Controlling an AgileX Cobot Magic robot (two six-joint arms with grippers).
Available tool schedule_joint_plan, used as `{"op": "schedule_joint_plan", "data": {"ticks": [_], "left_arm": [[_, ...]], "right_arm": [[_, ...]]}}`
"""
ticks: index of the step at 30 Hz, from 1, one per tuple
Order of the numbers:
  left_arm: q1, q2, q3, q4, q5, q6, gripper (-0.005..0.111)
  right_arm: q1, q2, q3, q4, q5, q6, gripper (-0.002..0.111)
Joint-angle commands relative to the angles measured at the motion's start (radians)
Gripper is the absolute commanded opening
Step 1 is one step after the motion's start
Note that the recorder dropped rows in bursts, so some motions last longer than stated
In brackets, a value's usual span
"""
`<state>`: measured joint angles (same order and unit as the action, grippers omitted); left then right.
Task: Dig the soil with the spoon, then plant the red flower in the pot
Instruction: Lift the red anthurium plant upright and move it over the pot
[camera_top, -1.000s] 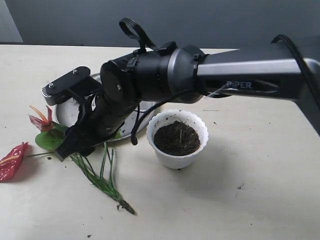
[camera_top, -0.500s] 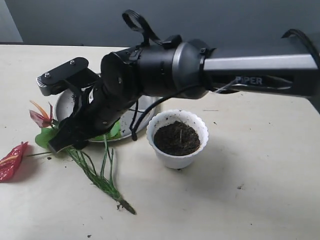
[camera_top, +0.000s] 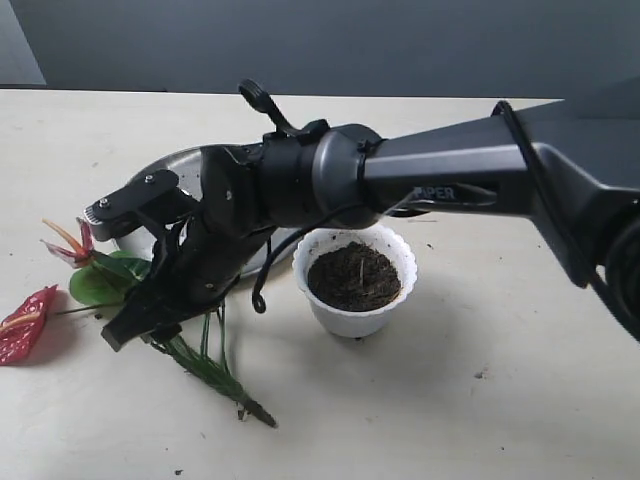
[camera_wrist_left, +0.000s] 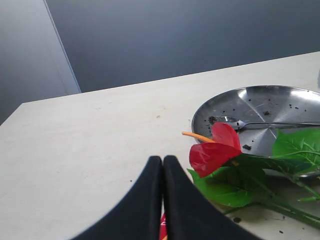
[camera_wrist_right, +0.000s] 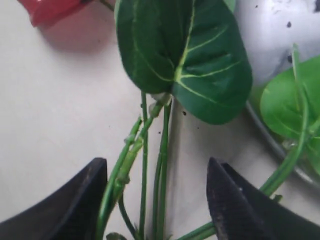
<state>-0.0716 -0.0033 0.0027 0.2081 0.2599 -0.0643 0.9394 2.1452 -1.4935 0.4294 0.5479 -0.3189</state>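
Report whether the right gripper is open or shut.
Open: in the right wrist view the right gripper has its two fingers spread apart, straddling the red flower stems.

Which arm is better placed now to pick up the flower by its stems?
The right one. Its pincer is open with the stems between its fingers, right above the flower. The left pincer is shut and sits off to the side of the blooms.

R pincer (camera_wrist_right: 155, 200) wide apart — L pincer (camera_wrist_left: 162, 167) closed.
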Motion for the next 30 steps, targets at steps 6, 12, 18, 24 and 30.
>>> {"op": "schedule_joint_plan", "data": {"ticks": [6,12,18,24,30], "left_arm": [[-0.002,0.003,-0.003,-0.005,-0.007,-0.004,0.002],[-0.002,0.003,-0.003,-0.005,-0.007,-0.004,0.002],[-0.002,0.003,-0.003,-0.005,-0.007,-0.004,0.002],[-0.002,0.003,-0.003,-0.005,-0.007,-0.004,0.002],[-0.002,0.003,-0.003,-0.005,-0.007,-0.004,0.002]], "right_arm": [[-0.001,0.015,0.001,0.036,-0.007,-0.021,-0.001],[-0.001,-0.145,0.001,0.05,-0.036,-0.05,0.001],[-0.001,-0.247,0.007,0.05,-0.168,-0.073,0.001],[-0.001,-0.335,0.182,0.05,-0.626,-0.074,0.001],[-0.014,-0.485,0.522,0.05,-1.048,-0.065,0.0]]}}
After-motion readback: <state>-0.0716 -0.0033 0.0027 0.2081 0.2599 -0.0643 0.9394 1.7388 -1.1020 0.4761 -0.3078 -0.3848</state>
